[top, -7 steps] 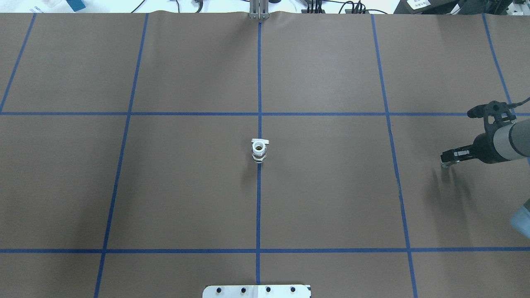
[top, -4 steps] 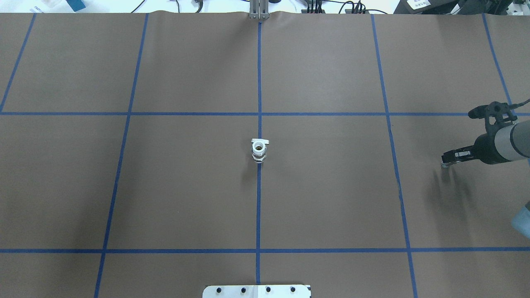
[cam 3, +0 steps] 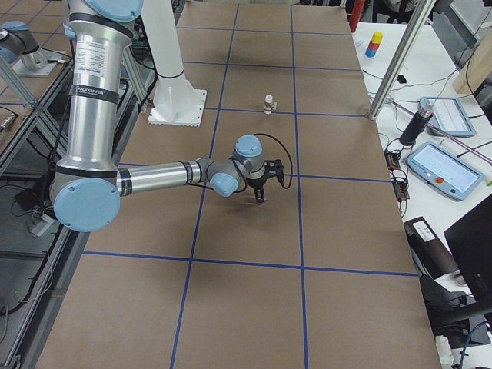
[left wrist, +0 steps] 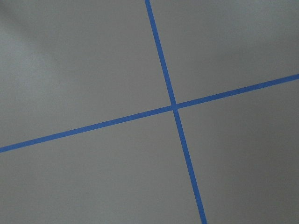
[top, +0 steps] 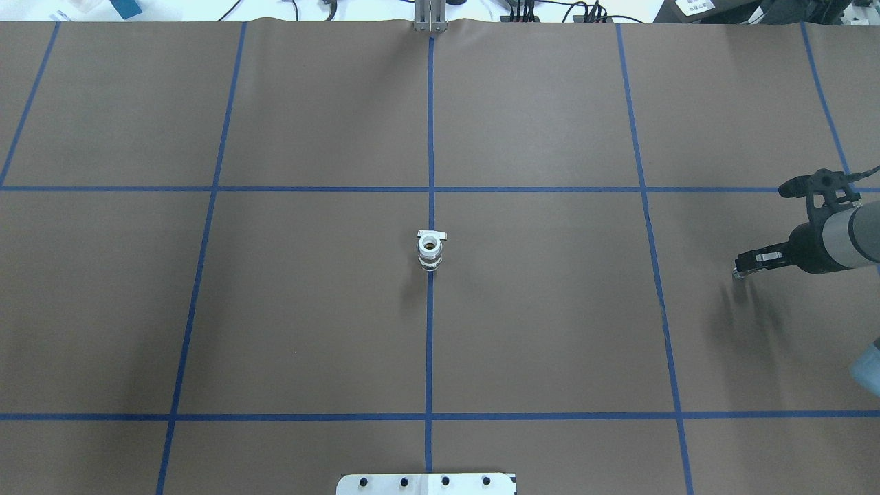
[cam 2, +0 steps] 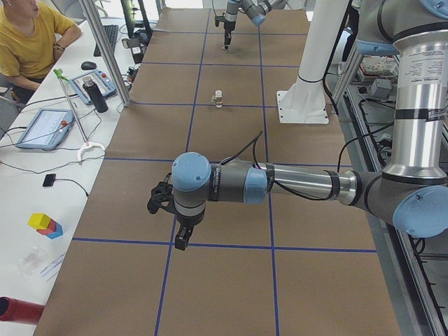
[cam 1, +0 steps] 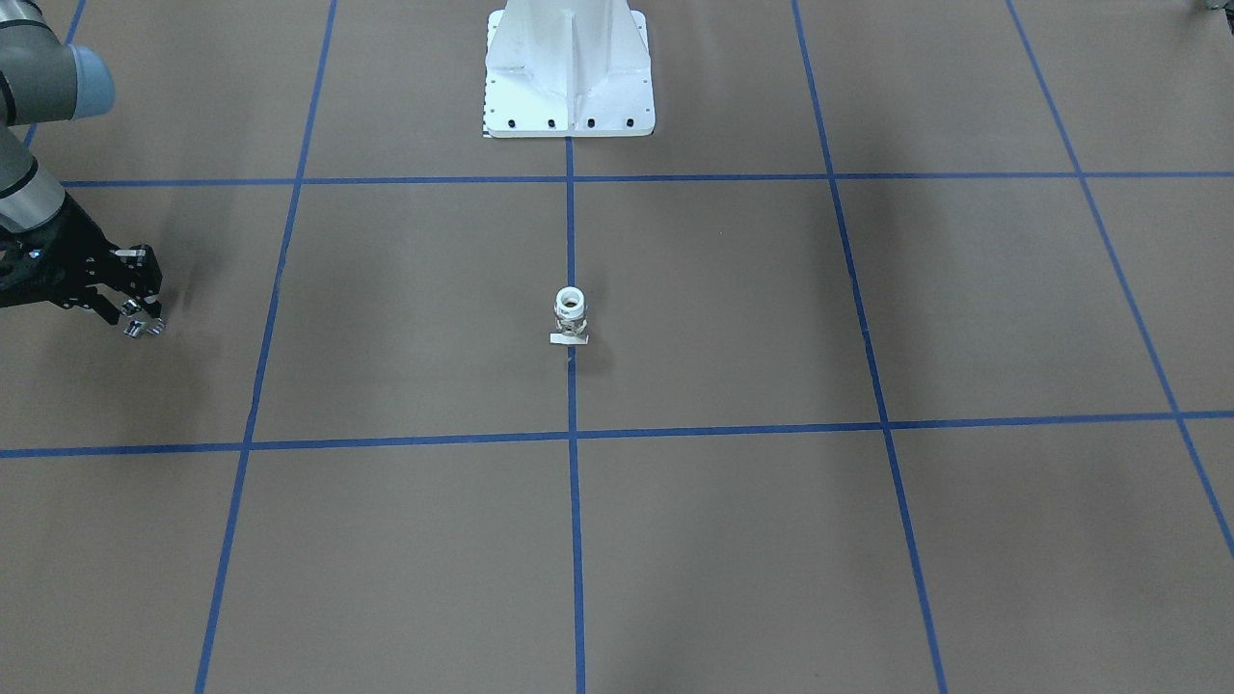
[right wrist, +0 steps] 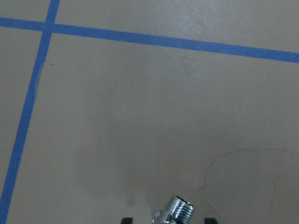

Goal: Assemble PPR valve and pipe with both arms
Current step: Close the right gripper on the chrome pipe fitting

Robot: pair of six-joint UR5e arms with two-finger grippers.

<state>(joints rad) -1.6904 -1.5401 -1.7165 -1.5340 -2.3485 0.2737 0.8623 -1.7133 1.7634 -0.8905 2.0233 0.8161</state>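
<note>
Right claw [cam 1: 141,318]: still closing around a chrome threaded fitting [right wrist: 180,210], which sits between the tips with its thread sticking out. The claw hangs off the surface [top: 550,330], its shadow just beside it. White pipe piece [top: 430,251] stands upright on the centre tape line, well apart from this claw toward mid-surface. One blue tape line [top: 646,206] crosses between them. White pedestal [cam 1: 569,67] is beyond the pipe piece, on the robot's side. Left claw [cam 2: 182,239]: pointing down over a tape crossing, well apart from the pipe piece; can't tell if it's parted or closed.
</note>
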